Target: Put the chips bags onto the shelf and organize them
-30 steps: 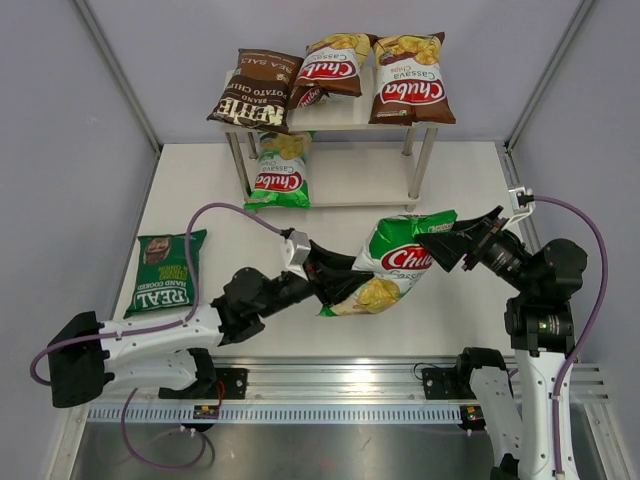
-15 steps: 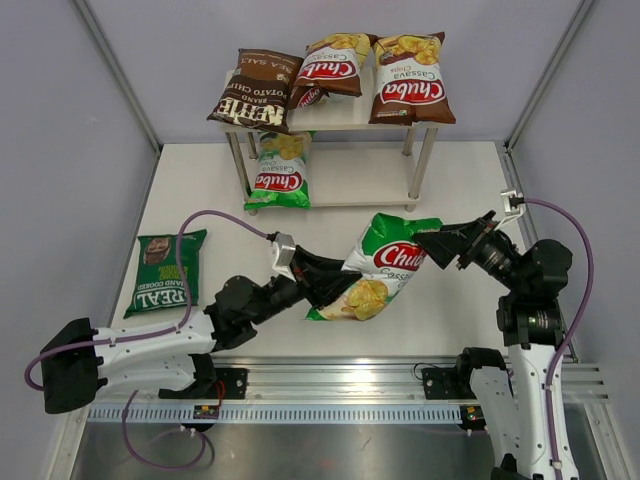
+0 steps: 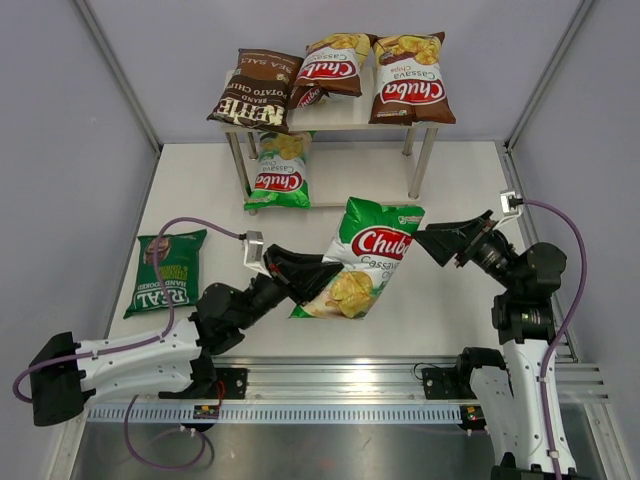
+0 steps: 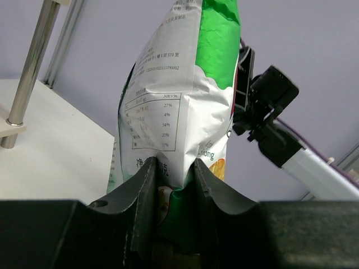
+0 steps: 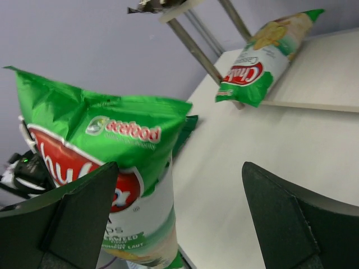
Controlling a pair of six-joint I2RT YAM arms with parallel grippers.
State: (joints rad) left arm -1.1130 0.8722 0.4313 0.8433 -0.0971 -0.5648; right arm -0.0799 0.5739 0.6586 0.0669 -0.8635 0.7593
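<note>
Meanwhile, the left gripper [image 4: 173, 171] pinched a green Chuba bag [image 3: 372, 250], the right gripper [image 3: 430, 243] spread just right of it, brown bags [image 3: 405, 85] crowding the far shelf [image 3: 370, 190] top.

**Raised green bag** [image 3: 365, 255]: front has red "Chuba" logo w/ "Cassava" below. Right wrist view adds a small "seafood" badge near the top seam. Back panel, left wrist view: nutrition table w/ col. 27%, 4%, 54%, 20%, last row unclear; fine print above too small to read

**Shelf** [image 3: 350, 115], top tier, L to R in top view:
- Dark brown bag [image 3: 255, 90]: "Kettle Brand", "Potato Chips", part of "Sea Salt", upside down to cam.
- Middle brown bag [image 3: 333, 65]: "Chuba"
- Right brown bag [image 3: 408, 85]: "Chuba", "Cassava", "Chips"

**Lower tier:** lower green bag [image 3: 280, 175]: "Chuba"

**Counter** [image 3: 190, 190]: dark green bag [image 3: 165, 272]: "REAL", "HAND COOKED", upside down to cam
</note>
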